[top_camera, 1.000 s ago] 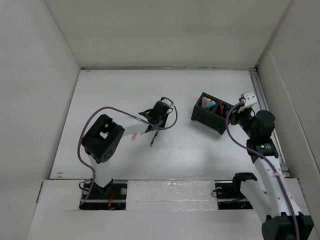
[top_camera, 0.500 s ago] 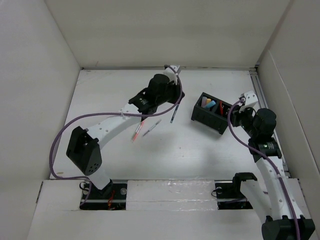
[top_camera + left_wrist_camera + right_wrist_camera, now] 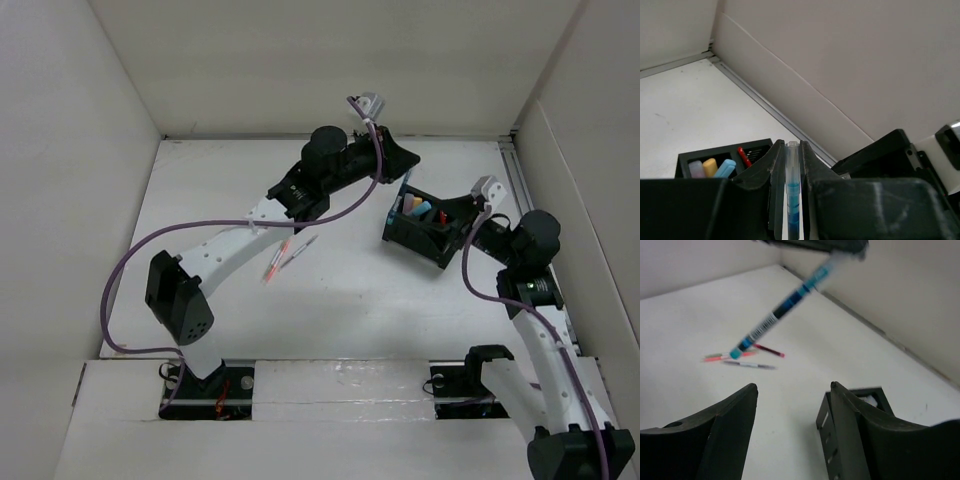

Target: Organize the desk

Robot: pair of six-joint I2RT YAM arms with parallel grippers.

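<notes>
My left gripper (image 3: 404, 160) is shut on a clear-and-blue pen (image 3: 792, 186) and hangs above the back end of the black organizer (image 3: 424, 228). From the right wrist view that pen (image 3: 785, 305) slants down in mid-air, blurred, over the white desk (image 3: 200, 190). The organizer (image 3: 720, 159) holds pastel markers and a red pen. My right gripper (image 3: 464, 216) stands open just right of the organizer, high above the desk, with nothing between the jaws.
An orange pen (image 3: 272, 270) and a grey pen (image 3: 302, 249) lie loose on the desk left of the organizer, with a red pen (image 3: 769, 350) beside them. Upright white wall panels (image 3: 330, 60) enclose the desk at the back and sides.
My left arm has reached right and back, carrying the blue pen from mid-desk to above the organizer. My right gripper has opened wide and drawn slightly left.
</notes>
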